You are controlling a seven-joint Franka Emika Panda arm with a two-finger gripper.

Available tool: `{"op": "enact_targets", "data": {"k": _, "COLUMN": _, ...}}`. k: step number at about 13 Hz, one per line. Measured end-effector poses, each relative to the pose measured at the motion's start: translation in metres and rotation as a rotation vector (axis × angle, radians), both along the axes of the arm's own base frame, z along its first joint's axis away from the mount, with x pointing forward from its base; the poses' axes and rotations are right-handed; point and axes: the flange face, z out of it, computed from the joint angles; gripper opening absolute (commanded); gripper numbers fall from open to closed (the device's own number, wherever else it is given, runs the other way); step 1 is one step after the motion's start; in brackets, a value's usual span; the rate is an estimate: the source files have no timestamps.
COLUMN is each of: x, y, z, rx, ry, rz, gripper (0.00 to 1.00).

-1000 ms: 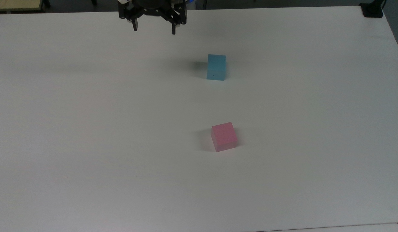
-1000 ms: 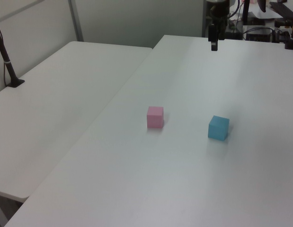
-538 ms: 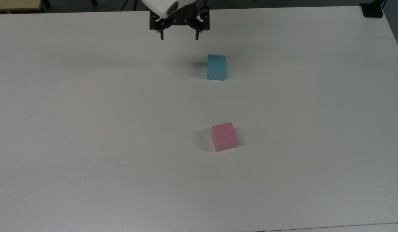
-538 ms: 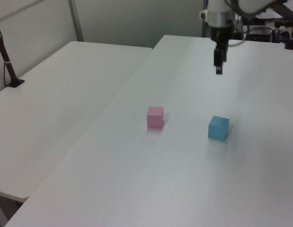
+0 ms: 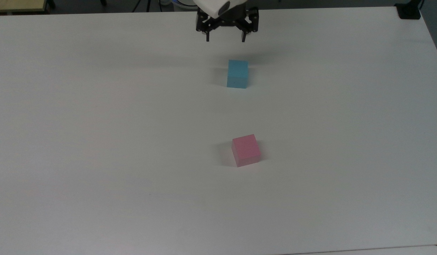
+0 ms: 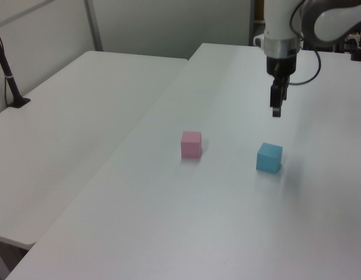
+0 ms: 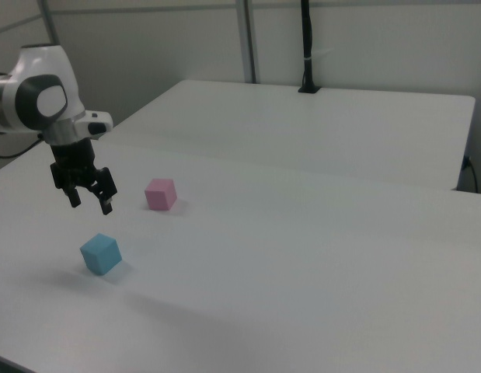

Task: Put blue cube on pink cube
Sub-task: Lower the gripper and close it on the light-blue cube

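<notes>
Surface: we see a wide white surface (image 5: 98, 141) carrying the 2 cubes; in the left view a second white table (image 6: 69, 116) stands along its left edge.

Arm: the white Panda arm (image 7: 38, 97) comes in from the top view's upper edge, from the left view's upper right and from the right view's left.

Gripper: we see the black gripper (image 5: 225, 38) pointing down, its 2 fingers spread apart and holding nothing. It hangs in the air above the surface, clear of both cubes. In the top view it sits just above the blue cube in the picture; in the left view the gripper (image 6: 276, 108) is above the blue cube and apart from it; in the right view the gripper (image 7: 89, 203) hangs above the blue cube.

Blue cube: the blue cube (image 5: 237, 73) rests flat on the surface with a tiny dark speck on the face toward the top view's lower edge. We also see it in the left view (image 6: 269, 157) and in the right view (image 7: 99, 253).

Pink cube: the pink cube (image 5: 246, 150) rests on the surface well apart from the blue cube, lower in the top view and turned slightly. In the left view the pink cube (image 6: 191, 144) lies left of the blue one; in the right view (image 7: 160, 193) it lies up and to the right of it.
</notes>
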Motion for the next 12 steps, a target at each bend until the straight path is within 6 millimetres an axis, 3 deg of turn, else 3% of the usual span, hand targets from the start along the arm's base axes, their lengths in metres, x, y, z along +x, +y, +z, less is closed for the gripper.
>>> {"op": "enact_targets", "data": {"k": 4, "x": 0.005, "y": 0.044, "z": -0.071, "rx": -0.004, "ry": 0.056, "rz": -0.013, "gripper": 1.00}}
{"op": "enact_targets", "data": {"k": 8, "x": 0.016, "y": 0.051, "z": -0.126, "rx": -0.049, "ry": 0.068, "rz": -0.015, "gripper": 0.99}}
{"op": "enact_targets", "data": {"k": 9, "x": 0.017, "y": 0.050, "z": -0.135, "rx": -0.058, "ry": 0.075, "rz": -0.013, "gripper": 0.80}}
{"op": "enact_targets", "data": {"k": 11, "x": 0.017, "y": 0.050, "z": -0.140, "rx": -0.065, "ry": 0.080, "rz": -0.014, "gripper": 0.24}}
{"op": "enact_targets", "data": {"k": 12, "x": 0.017, "y": 0.050, "z": -0.140, "rx": -0.065, "ry": 0.081, "rz": -0.014, "gripper": 0.06}}
